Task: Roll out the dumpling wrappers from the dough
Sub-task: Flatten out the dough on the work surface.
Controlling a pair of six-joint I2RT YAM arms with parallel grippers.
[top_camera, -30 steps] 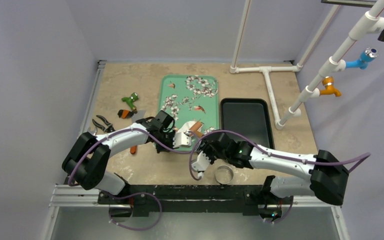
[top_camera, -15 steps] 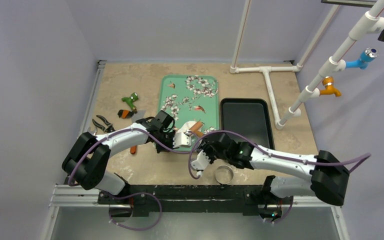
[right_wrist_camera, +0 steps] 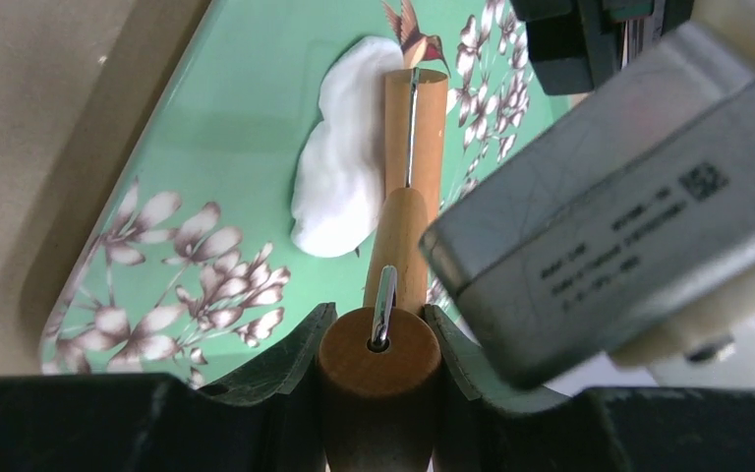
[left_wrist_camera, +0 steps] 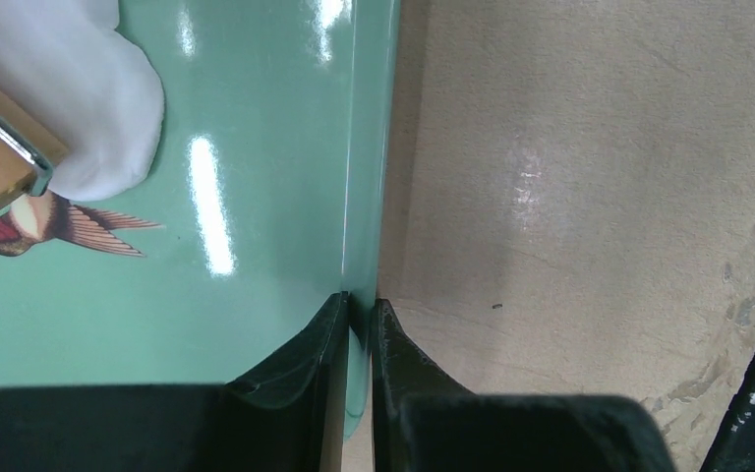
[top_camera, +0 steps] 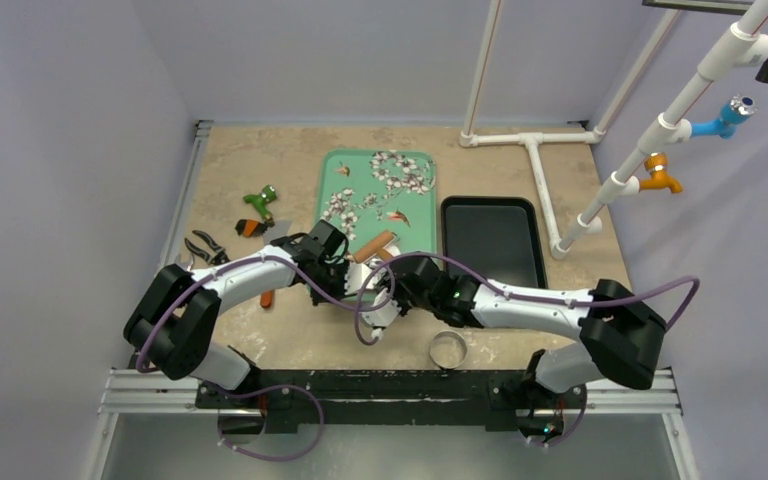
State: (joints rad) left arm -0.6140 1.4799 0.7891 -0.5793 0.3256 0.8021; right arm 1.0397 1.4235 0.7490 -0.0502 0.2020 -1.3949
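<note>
Lying on the green tray (right_wrist_camera: 226,128), partly under the wooden rolling pin (right_wrist_camera: 431,128), the dough (right_wrist_camera: 339,187) looks soft, light, probably sticky: better worked through the pin than pinched. Right tool (right_wrist_camera: 378,317) grasps the pin's handle; left tool (left_wrist_camera: 359,315) is clenched on the tray's rim.

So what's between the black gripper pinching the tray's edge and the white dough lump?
Just bare shiny green tray between left gripper and soft white dough; left wrist view.
</note>
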